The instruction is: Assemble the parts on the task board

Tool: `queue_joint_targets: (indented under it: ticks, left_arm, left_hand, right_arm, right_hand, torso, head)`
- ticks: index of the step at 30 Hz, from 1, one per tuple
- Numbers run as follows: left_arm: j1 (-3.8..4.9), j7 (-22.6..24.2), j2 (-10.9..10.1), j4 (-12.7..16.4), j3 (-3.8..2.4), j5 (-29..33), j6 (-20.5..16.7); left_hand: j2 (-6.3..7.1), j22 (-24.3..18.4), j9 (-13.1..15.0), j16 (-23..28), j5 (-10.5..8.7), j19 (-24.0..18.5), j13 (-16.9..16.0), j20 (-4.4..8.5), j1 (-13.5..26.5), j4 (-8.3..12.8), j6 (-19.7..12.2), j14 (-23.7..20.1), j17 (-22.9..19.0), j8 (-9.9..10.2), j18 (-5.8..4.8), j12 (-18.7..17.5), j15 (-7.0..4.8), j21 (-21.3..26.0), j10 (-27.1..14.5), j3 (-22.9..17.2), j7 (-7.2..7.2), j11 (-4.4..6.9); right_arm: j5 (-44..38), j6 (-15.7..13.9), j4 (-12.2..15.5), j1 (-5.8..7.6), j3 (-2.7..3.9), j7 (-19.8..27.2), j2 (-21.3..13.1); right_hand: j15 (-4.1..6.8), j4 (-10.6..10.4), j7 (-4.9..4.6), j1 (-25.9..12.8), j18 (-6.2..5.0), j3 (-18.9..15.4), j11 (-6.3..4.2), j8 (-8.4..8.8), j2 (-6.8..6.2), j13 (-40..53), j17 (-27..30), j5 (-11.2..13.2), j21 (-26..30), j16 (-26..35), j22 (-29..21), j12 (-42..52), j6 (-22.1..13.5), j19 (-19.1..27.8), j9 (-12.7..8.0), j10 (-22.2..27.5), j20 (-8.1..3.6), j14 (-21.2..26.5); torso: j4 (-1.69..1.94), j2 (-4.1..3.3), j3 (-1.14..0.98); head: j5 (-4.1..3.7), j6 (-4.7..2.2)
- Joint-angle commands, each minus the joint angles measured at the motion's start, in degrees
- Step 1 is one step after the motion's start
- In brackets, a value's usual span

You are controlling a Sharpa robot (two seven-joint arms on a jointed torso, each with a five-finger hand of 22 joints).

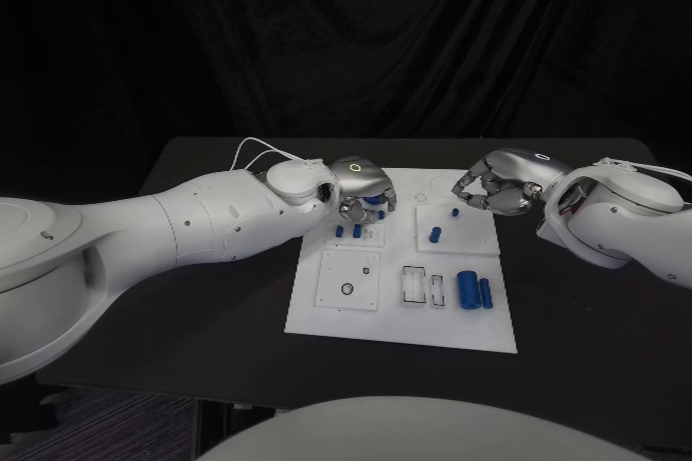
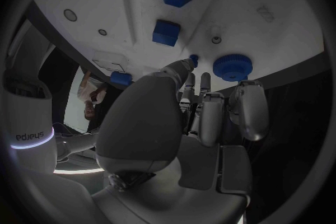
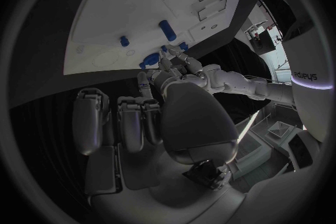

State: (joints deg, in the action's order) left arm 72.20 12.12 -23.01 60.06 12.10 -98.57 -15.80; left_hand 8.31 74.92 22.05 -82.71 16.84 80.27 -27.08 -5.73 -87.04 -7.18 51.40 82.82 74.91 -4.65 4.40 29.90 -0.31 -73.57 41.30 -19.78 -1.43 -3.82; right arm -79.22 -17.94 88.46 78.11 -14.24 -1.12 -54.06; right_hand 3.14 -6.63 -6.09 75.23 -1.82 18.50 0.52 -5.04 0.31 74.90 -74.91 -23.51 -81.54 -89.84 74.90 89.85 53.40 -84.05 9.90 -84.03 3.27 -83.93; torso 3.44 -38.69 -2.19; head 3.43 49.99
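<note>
Hovering over the task board's (image 1: 335, 316) far-left corner, left hand (image 1: 358, 186) has its thumb tip at a small blue part (image 2: 194, 58). Right hand (image 1: 495, 184) clenched, holding nothing, above far-right edge. Advice: once gripped, lower straight, seat part squarely.

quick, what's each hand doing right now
Left hand: thumb tip touches a small blue peg on the white task board; a grip cannot be told.
Right hand: fingers curled in, holding nothing.
</note>
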Motion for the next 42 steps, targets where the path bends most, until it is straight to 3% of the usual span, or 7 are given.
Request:
queue_joint_targets:
  ticks: [1,11,25,42]
  left_arm:
    - [-0.21,0.97,0.33,-0.28,-0.05,-0.22,0.68]
    - [-0.55,1.66,1.05,-1.12,-0.05,-0.22,0.54]
    - [-0.86,1.82,1.47,-1.94,-0.04,-0.22,0.01]
    - [-1.03,1.5,1.69,-2.46,-0.04,-0.22,0.77]
  left_hand:
    - [-0.65,10.0,-0.07,-0.39,0.27,0.15,-0.06,0.35,-0.02,0.44,0.4,-0.22,1.29,-0.18,-0.54,0.37,-0.3,-0.04,0.47,-0.09,0.21,0.03]
    - [-1.01,10.14,-0.16,-0.46,0.29,0.44,0.09,0.62,0.16,0.65,1.73,-0.2,1.19,-0.69,-0.63,0.64,-0.64,-0.42,2.02,-0.48,-0.05,0.66]
    - [-1.11,10.07,-1.0,-0.12,0.8,0.32,3.45,1.07,0.28,1.27,2.87,-0.51,0.31,-0.17,-0.59,-2.72,-1.05,-0.06,4.71,-2.11,-0.42,1.08]
    - [-1.42,10.22,-1.34,-0.37,-0.51,0.73,4.34,1.26,1.28,1.3,3.87,-0.14,0.56,-0.08,-0.71,-3.05,-1.37,-0.54,7.99,-1.69,-1.05,1.62]
  right_arm:
    - [-0.03,-0.55,0.11,-0.14,0.05,-0.23,-0.02]
    - [-0.03,-0.49,0.1,-0.14,0.05,-0.25,0.01]
    - [-0.03,-0.34,0.11,-0.14,0.05,-0.37,-0.01]
    - [-0.03,-0.03,0.03,-0.14,0.05,-0.41,0.11]
  right_hand:
    - [0.04,-0.09,0.17,-0.72,-0.35,0.35,-0.13,0.15,-0.06,15.1,-15.09,-0.24,0.03,-0.16,12.21,0.15,0.02,-1.59,0.0,-5.97,-0.1,-6.07]
    - [0.04,-0.09,0.17,-0.72,-0.35,0.35,-0.13,0.15,-0.06,15.1,-15.09,-0.24,0.03,-0.16,12.21,0.15,0.02,-1.59,0.0,-5.97,-0.1,-6.07]
    - [0.02,-0.04,0.14,-0.8,-0.37,0.41,-0.1,0.16,-0.08,15.1,-15.09,-0.29,0.1,-0.16,12.19,0.15,0.0,-1.56,0.0,-5.97,-0.1,-6.07]
    - [0.02,-0.04,0.14,-0.8,-0.37,0.41,-0.1,0.16,-0.08,15.1,-15.09,-0.29,0.1,-0.16,12.19,0.15,0.0,-1.56,0.0,-5.97,-0.1,-6.07]
  torso:
    - [-0.04,-0.02,0.0]
    - [0.04,0.01,-0.03]
    - [0.07,0.03,-0.01]
    - [0.05,-0.01,-0.02]
  head:
    - [-0.05,0.01]
    - [-0.06,0.01]
    - [-0.03,0.01]
    - [0.06,0.01]
